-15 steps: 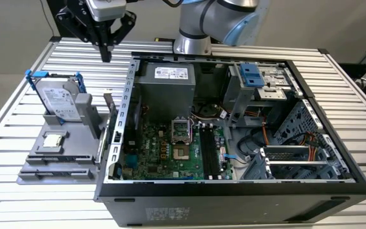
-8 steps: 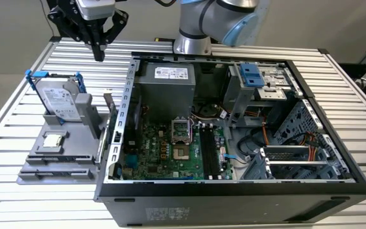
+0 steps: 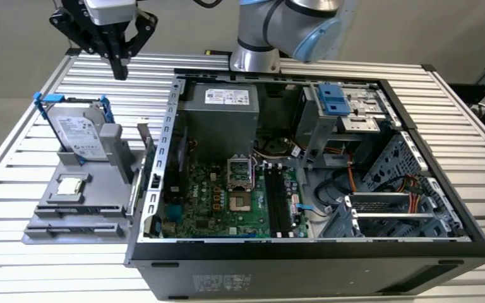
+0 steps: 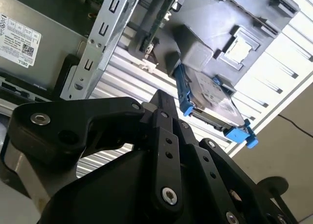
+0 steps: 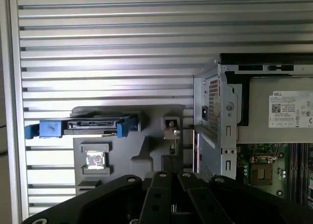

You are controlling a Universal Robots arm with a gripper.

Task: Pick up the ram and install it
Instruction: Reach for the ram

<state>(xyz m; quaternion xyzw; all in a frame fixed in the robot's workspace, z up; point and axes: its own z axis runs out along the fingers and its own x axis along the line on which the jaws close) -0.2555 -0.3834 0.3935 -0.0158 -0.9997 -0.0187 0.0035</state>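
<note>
Claw (image 3: 120, 69) closed, empty, well above ram (image 3: 144, 140) upright in grey holder (image 3: 65, 214).

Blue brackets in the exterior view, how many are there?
2: one bracket on the hard drive beside the case, another bracket inside it. More may be hidden.

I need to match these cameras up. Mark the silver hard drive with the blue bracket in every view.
Exterior view: the hard drive stands upright on the grey holder, outside the open case, at the exterior view's left.
Second wrist view: the hard drive leans against the grey holder.
First wrist view: the hard drive shows edge-on, with blue ends, on the grey holder.
Shared landmark: the grey holder.
</note>
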